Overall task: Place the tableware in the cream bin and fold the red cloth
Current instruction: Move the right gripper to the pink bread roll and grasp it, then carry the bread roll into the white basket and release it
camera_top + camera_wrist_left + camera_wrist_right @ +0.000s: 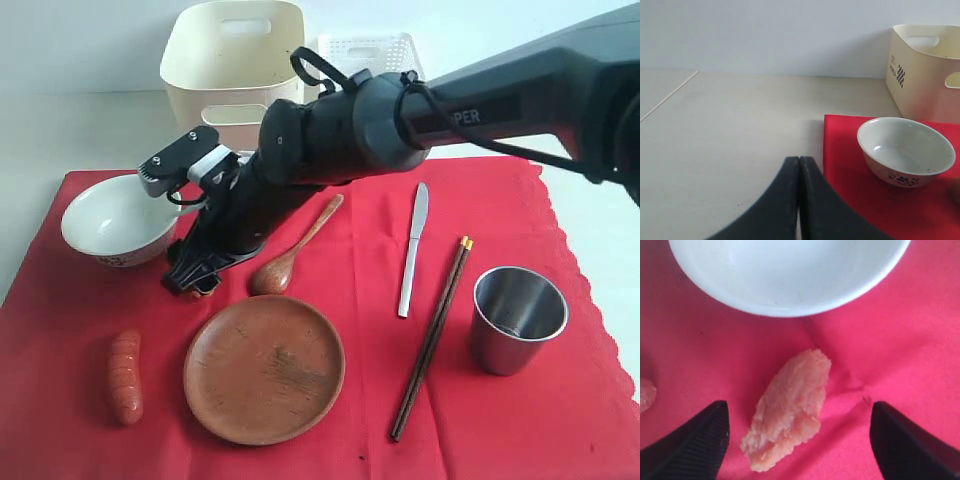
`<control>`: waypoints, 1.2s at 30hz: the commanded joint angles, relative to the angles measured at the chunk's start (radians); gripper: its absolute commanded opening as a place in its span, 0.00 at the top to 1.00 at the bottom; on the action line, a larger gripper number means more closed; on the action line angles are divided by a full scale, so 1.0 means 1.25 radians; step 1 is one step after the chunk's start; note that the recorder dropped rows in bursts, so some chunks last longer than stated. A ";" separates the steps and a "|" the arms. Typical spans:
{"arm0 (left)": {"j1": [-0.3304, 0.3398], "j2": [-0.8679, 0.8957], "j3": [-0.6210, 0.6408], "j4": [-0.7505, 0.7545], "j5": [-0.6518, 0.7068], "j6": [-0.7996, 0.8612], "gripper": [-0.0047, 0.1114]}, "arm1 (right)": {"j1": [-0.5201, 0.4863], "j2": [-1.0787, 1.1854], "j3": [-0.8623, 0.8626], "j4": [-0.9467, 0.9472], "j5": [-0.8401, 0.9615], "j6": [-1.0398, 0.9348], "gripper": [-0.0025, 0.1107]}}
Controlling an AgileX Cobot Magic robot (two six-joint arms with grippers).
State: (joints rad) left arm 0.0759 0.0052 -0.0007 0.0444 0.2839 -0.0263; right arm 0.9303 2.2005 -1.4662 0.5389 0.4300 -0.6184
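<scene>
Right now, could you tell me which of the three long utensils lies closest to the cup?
The chopsticks, right beside the cup; the knife and then the spoon lie farther from it.

The large red cloth point(560, 420) is matt woven fabric, lightly creased. The round brown wooden plate point(265, 368) shows dull, grainy wood, while the brown wooden spoon point(275, 273) is smooth and glossy. The white bowl point(115, 220) is glossy glazed ceramic. The steel cup point(518, 318) and silver knife point(412, 250) are shiny metal. The cream bin point(920, 80) is smooth plastic, and the pale table point(730, 130) is matt.
</scene>
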 commanded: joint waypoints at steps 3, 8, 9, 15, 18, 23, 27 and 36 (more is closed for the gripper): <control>-0.004 -0.004 0.001 -0.003 -0.007 -0.007 0.95 | 0.018 0.001 -0.006 0.003 -0.051 -0.031 0.32; -0.004 -0.004 0.001 -0.003 -0.007 -0.007 0.95 | 0.018 0.017 -0.006 0.002 -0.075 -0.032 0.32; -0.004 -0.004 0.001 -0.003 -0.007 -0.007 0.95 | 0.018 0.023 -0.006 0.002 -0.077 -0.033 0.33; -0.004 -0.004 0.001 -0.003 -0.007 -0.007 0.95 | 0.018 0.049 -0.023 0.000 -0.065 -0.035 0.44; -0.004 -0.004 0.001 -0.003 -0.007 -0.007 0.95 | 0.018 0.049 -0.029 0.006 -0.064 -0.046 0.55; -0.004 -0.004 0.001 -0.003 -0.007 -0.007 0.95 | 0.018 0.034 -0.029 0.003 -0.058 -0.051 0.73; -0.004 -0.004 0.001 -0.003 -0.007 -0.007 0.95 | 0.018 0.015 -0.029 -0.008 -0.047 -0.051 0.85; -0.004 -0.004 0.001 -0.003 -0.007 -0.007 0.95 | 0.007 -0.111 -0.029 -0.503 0.092 0.274 0.98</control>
State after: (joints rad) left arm 0.0759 0.0052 -0.0007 0.0444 0.2839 -0.0263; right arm 0.9501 2.0998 -1.4966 0.0873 0.5039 -0.4238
